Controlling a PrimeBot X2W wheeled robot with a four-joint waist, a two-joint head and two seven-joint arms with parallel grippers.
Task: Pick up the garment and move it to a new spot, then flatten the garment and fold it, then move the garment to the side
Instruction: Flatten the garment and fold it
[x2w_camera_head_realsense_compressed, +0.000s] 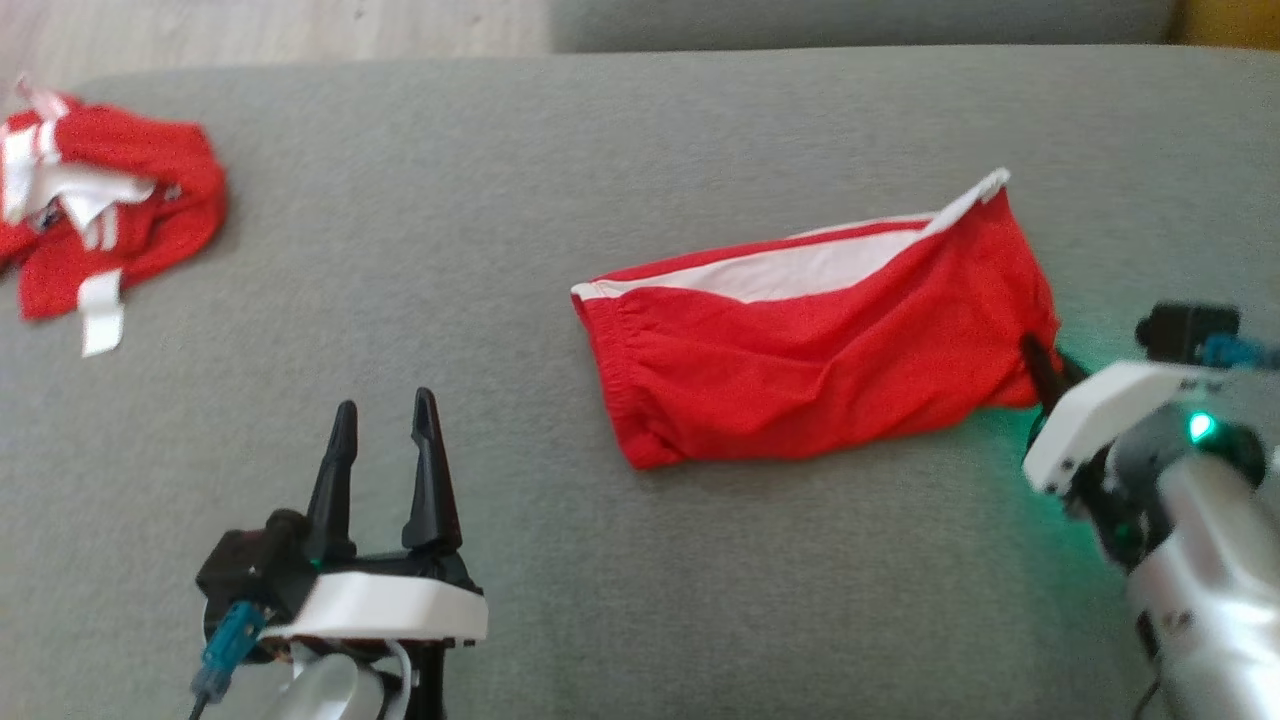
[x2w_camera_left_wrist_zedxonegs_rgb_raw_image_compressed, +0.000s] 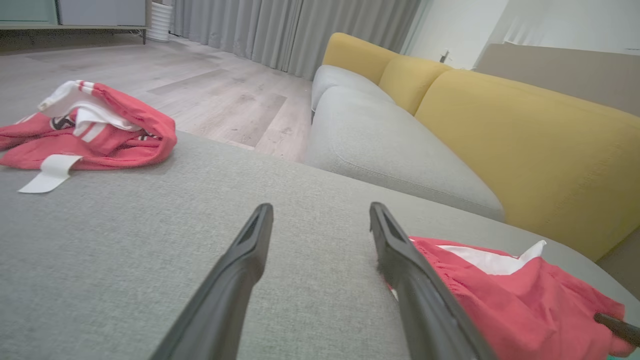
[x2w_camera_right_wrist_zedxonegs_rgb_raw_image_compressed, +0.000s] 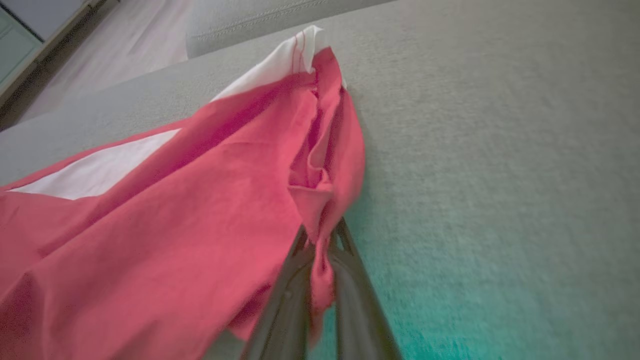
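1. Pinching a corner of cloth, the right claw (x2w_camera_right_wrist_zedxonegs_rgb_raw_image_compressed: 320, 240) has its two long dark fingers pressed together on the lower right end of a pair of red fabric shorts with a white side panel (x2w_camera_head_realsense_compressed: 800, 350). In the right wrist view a twist of red cloth runs down between the fingers.
2. The shorts lie rumpled on a wide grey woven upholstered cushion (x2w_camera_head_realsense_compressed: 600, 150), right of centre in the head view. Their long axis runs left to right across the robot's front, with the right end a little farther away.
3. A gathered waistband forms the left end. A white-edged corner sticks up at the far right.
4. From the right claw the whole garment stretches away to the left. A lift from this corner would probably let the cloth hang or trail lengthways.
5. The left claw (x2w_camera_head_realsense_compressed: 385, 405) has its fingers spread wide apart and holds nothing. It sits at the lower left, well apart from the waistband, yet it is the nearer arm to that end.
6. A second, crumpled red and white garment (x2w_camera_head_realsense_compressed: 100, 210) lies at the cushion's far left, well apart from the shorts.
7. A mustard yellow sofa back (x2w_camera_left_wrist_zedxonegs_rgb_raw_image_compressed: 525, 135) stands beyond the cushion in the left wrist view.
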